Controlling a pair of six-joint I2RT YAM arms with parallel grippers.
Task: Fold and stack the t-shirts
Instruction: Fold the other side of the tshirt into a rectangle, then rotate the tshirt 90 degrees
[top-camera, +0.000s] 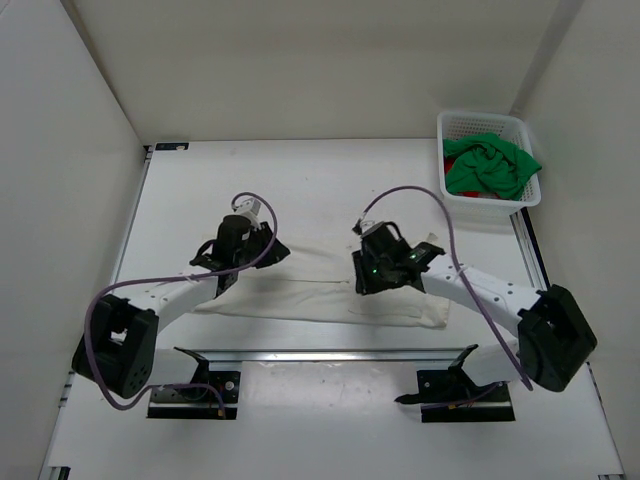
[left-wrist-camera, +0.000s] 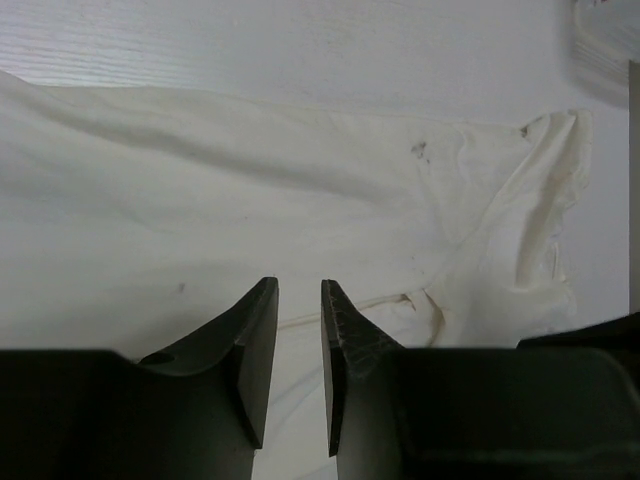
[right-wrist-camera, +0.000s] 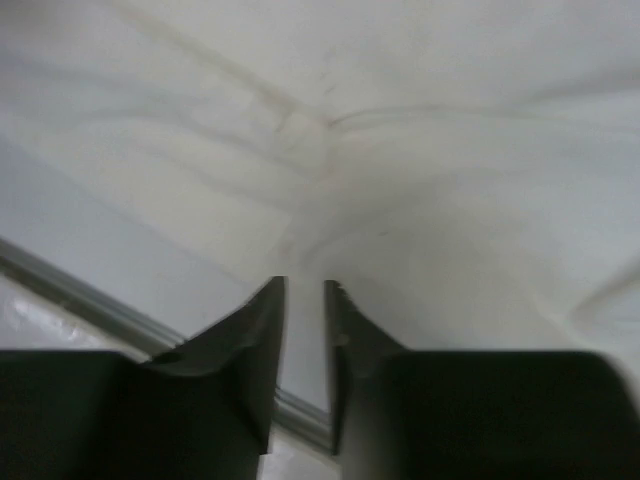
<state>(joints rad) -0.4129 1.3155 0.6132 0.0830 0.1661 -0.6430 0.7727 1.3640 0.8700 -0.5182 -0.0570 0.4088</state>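
The white cloth t-shirt (top-camera: 330, 300) is spread along the desk's (top-camera: 300, 180) near edge. With left fingers (left-wrist-camera: 255, 350) narrowly gapped, grip untellable, and right fingers (right-wrist-camera: 262, 340) slightly parted, 1 end could be dragged and rumpled.

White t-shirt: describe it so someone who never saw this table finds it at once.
On the table, by the middle of its near edge, the white t-shirt lies stretched wide. It alone is pale and laid out; the green t-shirt sits crumpled in the basket at the far right corner.
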